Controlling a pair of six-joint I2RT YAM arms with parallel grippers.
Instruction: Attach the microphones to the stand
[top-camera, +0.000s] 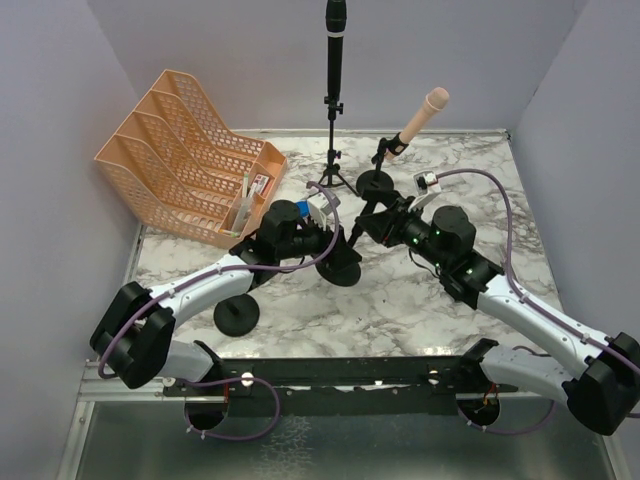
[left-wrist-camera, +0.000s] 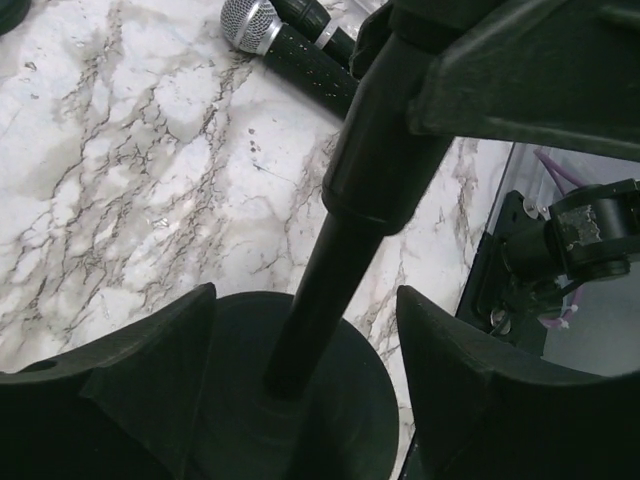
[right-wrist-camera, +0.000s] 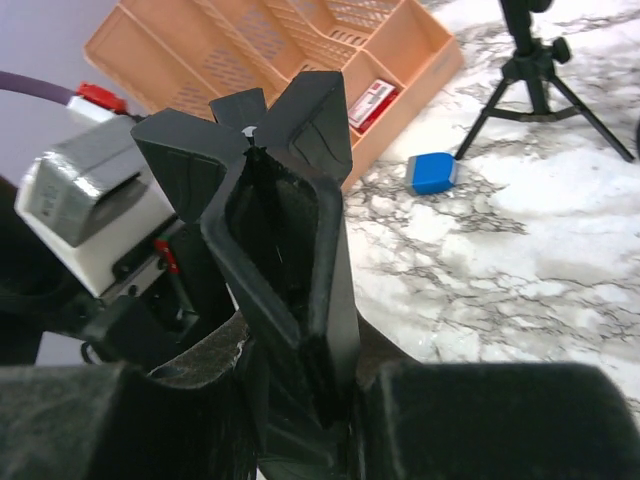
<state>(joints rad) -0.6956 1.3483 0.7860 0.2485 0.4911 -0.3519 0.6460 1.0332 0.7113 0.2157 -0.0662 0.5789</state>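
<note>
Left gripper (left-wrist-camera: 305, 300) stands spread around the black round-based metal stand (left-wrist-camera: 375, 150); right gripper (right-wrist-camera: 300, 390) pinches its black plastic clip (right-wrist-camera: 290, 230). Silver-mesh-headed black stick microphone (left-wrist-camera: 285, 45) lies at twelve o'clock: probably stiff, light, slippery; best grasped mid-barrel.

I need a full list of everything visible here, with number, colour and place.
black microphone: one, black, upright in the tripod stand at the back
pink microphone: one, pale pink, tilted in a round-base stand, back right
lying microphones: two, black, one with silver mesh head, one plain, on the white marble table
middle stand: one, black, round base, between the grippers
separate round base: one, black, near left
file organizer: one, orange, back left
small box: one, blue, beside the organizer
left gripper: open around the middle stand's pole
right gripper: shut on a black microphone clip
</note>
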